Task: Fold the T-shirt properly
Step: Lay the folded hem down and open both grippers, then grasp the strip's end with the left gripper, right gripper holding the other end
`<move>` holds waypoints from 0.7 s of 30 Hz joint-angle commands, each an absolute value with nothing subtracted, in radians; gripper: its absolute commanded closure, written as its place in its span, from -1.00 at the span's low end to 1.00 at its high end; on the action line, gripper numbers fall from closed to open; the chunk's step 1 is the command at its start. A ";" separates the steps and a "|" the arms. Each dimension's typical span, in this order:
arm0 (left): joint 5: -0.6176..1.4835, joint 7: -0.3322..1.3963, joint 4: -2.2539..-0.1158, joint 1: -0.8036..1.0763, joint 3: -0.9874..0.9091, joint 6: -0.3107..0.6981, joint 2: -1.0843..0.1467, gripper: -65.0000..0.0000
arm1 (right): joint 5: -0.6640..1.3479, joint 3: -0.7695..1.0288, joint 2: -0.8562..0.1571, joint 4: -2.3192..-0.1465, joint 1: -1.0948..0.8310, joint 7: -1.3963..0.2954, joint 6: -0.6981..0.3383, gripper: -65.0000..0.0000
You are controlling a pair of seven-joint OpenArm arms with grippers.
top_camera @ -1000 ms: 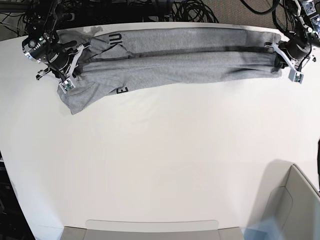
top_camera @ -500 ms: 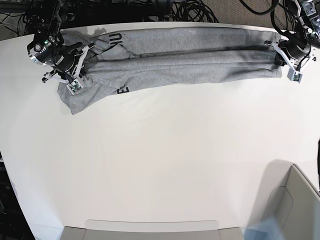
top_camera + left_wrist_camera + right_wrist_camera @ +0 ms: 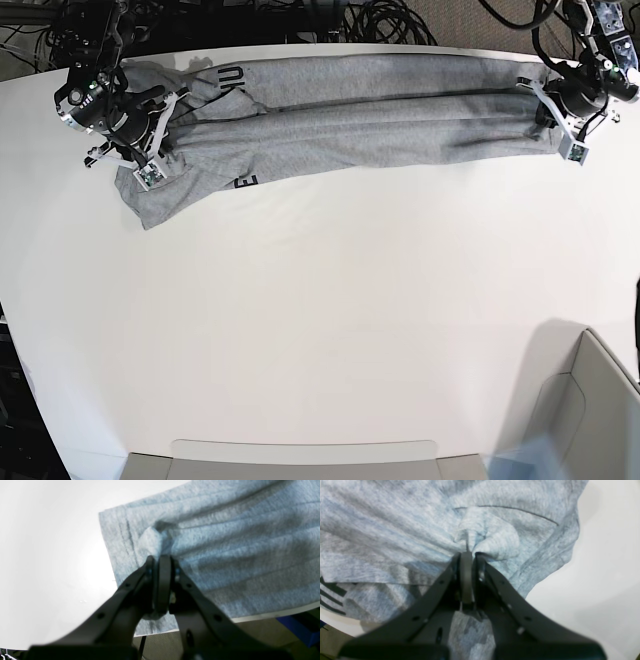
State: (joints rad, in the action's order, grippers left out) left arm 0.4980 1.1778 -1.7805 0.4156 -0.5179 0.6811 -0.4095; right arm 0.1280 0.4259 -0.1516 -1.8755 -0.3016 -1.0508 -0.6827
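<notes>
The heather-grey T-shirt (image 3: pixel 380 110) lies stretched in a long folded band along the table's far edge, with black lettering (image 3: pixel 232 78) showing near its left end. On the left of the base view, my right gripper (image 3: pixel 160 118) is shut on a bunched pinch of cloth (image 3: pixel 475 535); its fingertips (image 3: pixel 466 555) press together on the fabric. At the shirt's right end, my left gripper (image 3: pixel 545 100) is shut on a small fold of T-shirt (image 3: pixel 237 542) near a hem corner, pads (image 3: pixel 163 560) closed on it. A sleeve part (image 3: pixel 150 205) hangs toward the front at left.
The white table (image 3: pixel 320 320) spreads wide in front of the shirt. A grey bin (image 3: pixel 590 400) stands at the front right and a flat grey tray (image 3: pixel 300 455) at the front edge. Black cables (image 3: pixel 380 20) pile up behind the table's far edge (image 3: pixel 250 617).
The arm on the base view's left shifted slightly right and a touch toward the front with its cloth. The arm on the right moved a little inward and farther back. Both grips stayed closed.
</notes>
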 commanded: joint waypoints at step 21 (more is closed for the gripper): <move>0.318 1.214 -1.794 0.409 -0.524 0.687 -0.351 -0.01 | 0.027 0.437 -0.156 -2.023 -0.367 -1.049 -0.698 0.32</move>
